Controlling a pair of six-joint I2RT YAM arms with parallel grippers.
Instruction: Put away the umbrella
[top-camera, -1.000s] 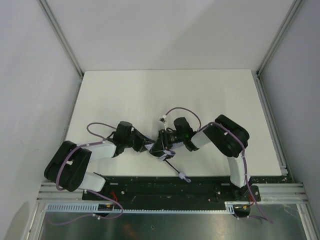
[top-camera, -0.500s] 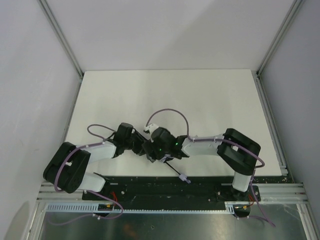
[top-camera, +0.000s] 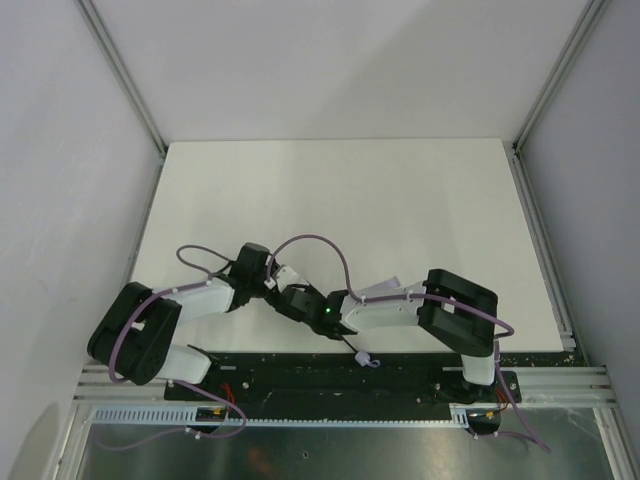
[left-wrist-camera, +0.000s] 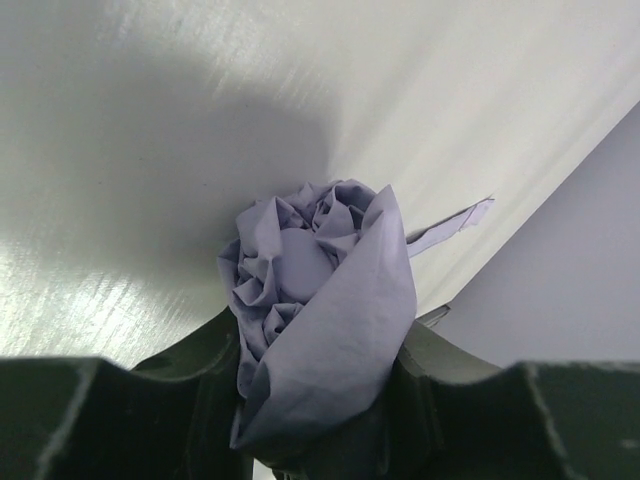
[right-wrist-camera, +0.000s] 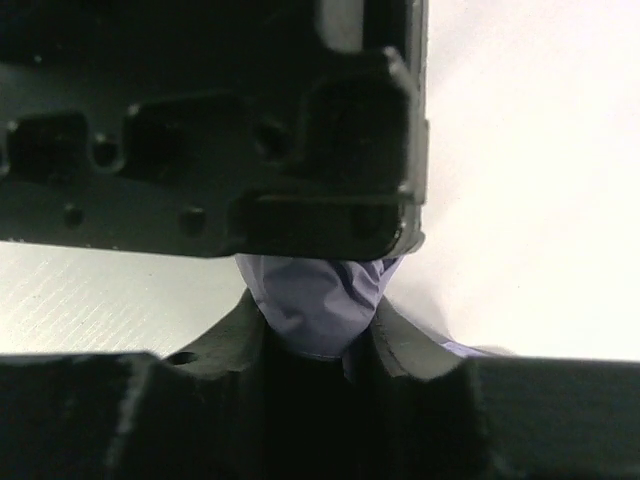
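The white counter carries both arms, which meet close to its near edge. There the umbrella is a crumpled, pale lavender-grey bundle of folds. The left hand grips that fabric between its fingers. The right hand pinches the same cloth, hard up against the left one. Only the overhead view shows the thin black shaft and small pale handle, at the counter's near edge. Only the wrist views show the canopy close up.

Bunched-up lavender-grey umbrella
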